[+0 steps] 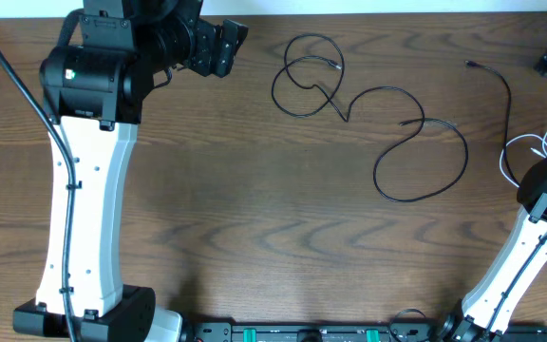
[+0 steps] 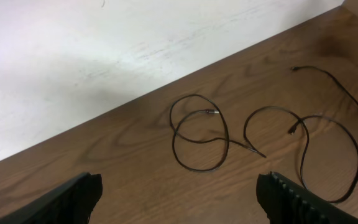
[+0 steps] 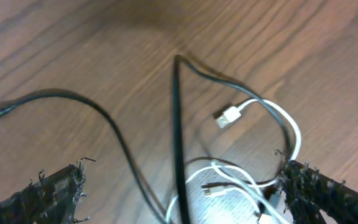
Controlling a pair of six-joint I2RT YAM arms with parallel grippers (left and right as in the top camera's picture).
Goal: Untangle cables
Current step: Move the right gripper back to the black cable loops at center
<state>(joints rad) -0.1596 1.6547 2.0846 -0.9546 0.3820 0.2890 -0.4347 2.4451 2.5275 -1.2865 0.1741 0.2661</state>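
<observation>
L fingers (image 2: pixel 73 199) are held released above counter (image 1: pixel 254 218), nothing gripped; black cable (image 2: pixel 197 170) is looped mid-counter. R fingers (image 3: pixel 48 193) are spread, nothing gripped, astride white cable (image 3: pixel 230 114) tangled w/ 2nd black cable (image 3: pixel 177 124) at R edge.

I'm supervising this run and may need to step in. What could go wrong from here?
1. The white cable and a thin black cable cross inside the open right hand; closing now could pinch both and drag the tangle along.
2. The looped black cable mid-table crosses over itself; pulling one end might tighten it.
</observation>
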